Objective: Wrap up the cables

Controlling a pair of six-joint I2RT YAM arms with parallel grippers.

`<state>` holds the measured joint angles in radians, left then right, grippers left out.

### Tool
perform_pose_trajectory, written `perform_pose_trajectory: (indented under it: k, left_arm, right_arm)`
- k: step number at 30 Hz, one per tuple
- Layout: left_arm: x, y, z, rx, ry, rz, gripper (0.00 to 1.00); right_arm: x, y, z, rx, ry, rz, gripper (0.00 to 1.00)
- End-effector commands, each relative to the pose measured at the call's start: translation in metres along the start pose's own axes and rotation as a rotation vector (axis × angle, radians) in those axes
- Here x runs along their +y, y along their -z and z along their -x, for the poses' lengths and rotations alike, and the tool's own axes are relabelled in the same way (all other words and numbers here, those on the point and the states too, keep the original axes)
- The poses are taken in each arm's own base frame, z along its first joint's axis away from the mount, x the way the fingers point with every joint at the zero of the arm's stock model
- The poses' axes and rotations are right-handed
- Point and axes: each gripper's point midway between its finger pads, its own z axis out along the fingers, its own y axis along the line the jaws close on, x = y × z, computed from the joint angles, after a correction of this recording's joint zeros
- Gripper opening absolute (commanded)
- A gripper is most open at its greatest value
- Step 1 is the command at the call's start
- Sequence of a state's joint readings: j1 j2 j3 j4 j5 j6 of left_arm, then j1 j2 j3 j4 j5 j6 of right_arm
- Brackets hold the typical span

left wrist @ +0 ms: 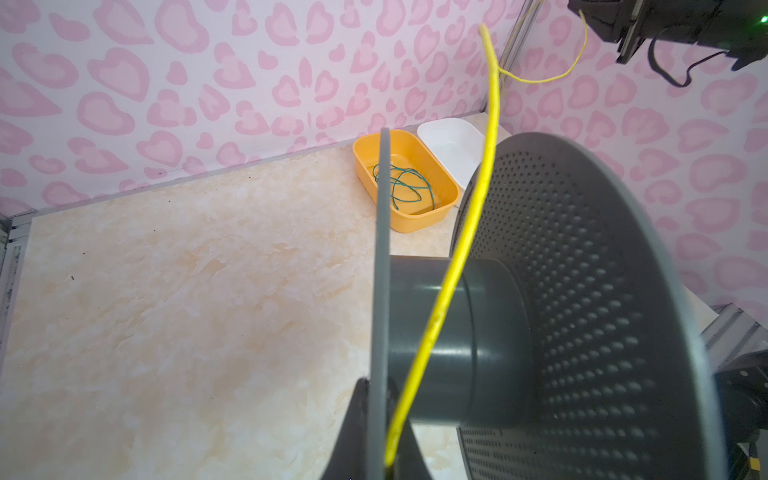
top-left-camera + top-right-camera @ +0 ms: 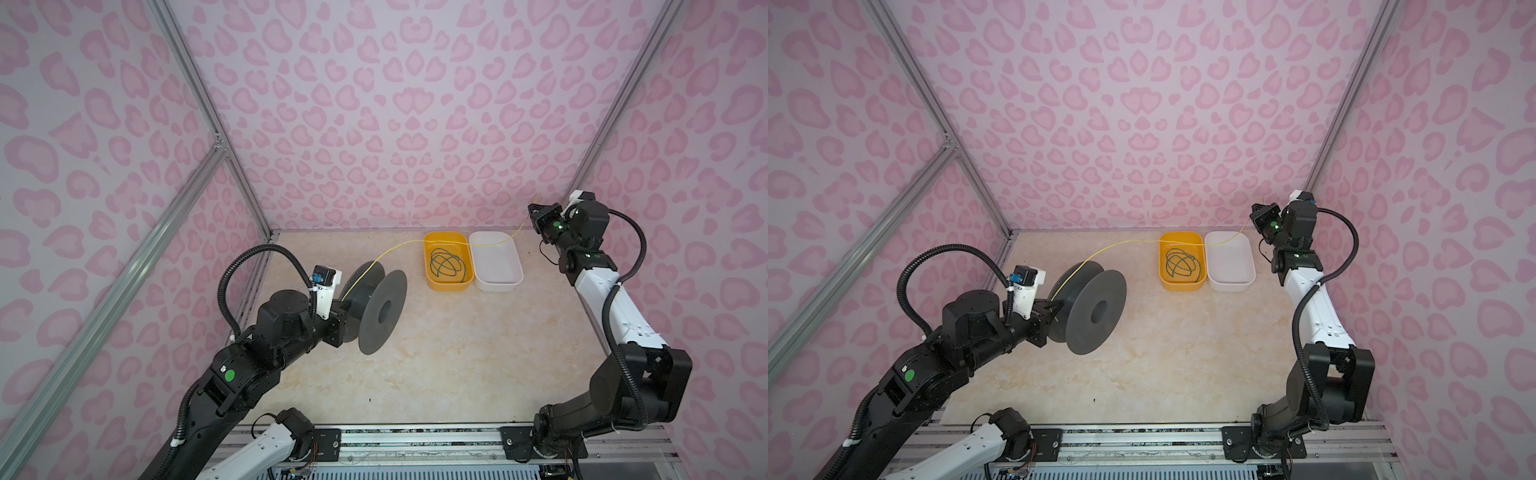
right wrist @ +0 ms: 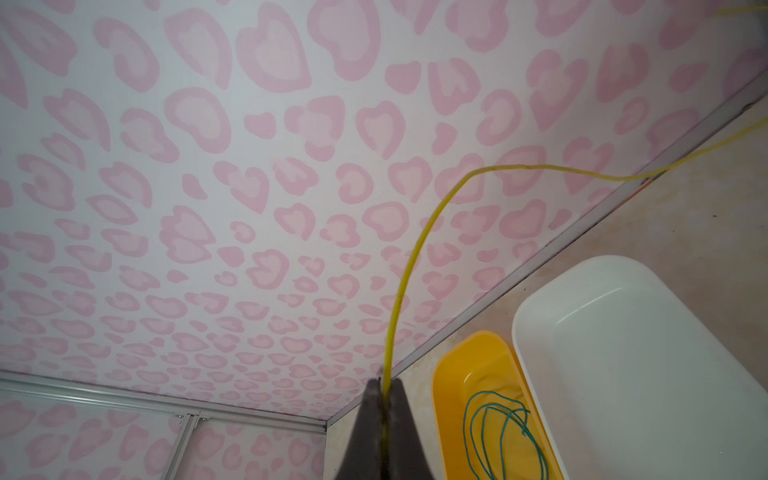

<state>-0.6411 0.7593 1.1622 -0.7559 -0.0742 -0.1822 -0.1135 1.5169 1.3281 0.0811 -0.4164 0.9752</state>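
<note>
A thin yellow cable [image 2: 399, 245] [image 2: 1121, 245] stretches in the air from the grey spool [image 2: 382, 316] [image 2: 1096, 316] across both tubs to the back right corner. My left gripper [image 1: 380, 415] [image 2: 347, 309] is shut on the rim of one spool flange, holding the spool [image 1: 582, 291] above the table. One end of the yellow cable [image 1: 478, 199] is pinched beside that flange. My right gripper [image 3: 384, 386] [image 2: 534, 212] is shut on the other end of the yellow cable [image 3: 415, 257], raised near the wall. The green cable [image 2: 446, 262] [image 3: 498, 432] lies coiled in the yellow tub [image 2: 432, 282].
A white tub [image 2: 498, 284] [image 2: 1231, 286] stands against the yellow tub's right side at the back of the marble table. Pink patterned walls with metal frame bars [image 2: 232, 137] close in the left, back and right. A rail [image 2: 415, 440] runs along the front edge.
</note>
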Motion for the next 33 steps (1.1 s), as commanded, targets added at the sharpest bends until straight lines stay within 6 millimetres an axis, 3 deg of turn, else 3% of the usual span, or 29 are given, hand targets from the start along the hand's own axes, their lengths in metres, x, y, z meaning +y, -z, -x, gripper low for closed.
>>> perform_pose_trajectory:
  k: [1, 9, 17, 25, 33]
  left_arm:
    - [-0.008, 0.014, 0.037, -0.133, 0.038, -0.043, 0.04]
    - [-0.021, 0.032, 0.099, -0.247, 0.082, -0.125, 0.04]
    - [-0.012, 0.020, 0.162, -0.365, 0.194, -0.162, 0.04]
    - [0.015, 0.000, 0.205, -0.509, 0.320, -0.088, 0.04]
    - [0.041, -0.047, 0.226, -0.580, 0.409, -0.008, 0.04]
  right_arm:
    - [-0.011, -0.004, -0.008, 0.003, 0.057, -0.025, 0.00]
    - [-0.056, 0.010, -0.052, 0.068, 0.127, -0.147, 0.00]
    - [-0.060, 0.035, -0.099, 0.155, 0.213, -0.180, 0.00]
    - [-0.020, 0.070, -0.131, 0.196, 0.354, -0.140, 0.00]
    - [0.051, 0.098, -0.172, 0.235, 0.506, -0.026, 0.00]
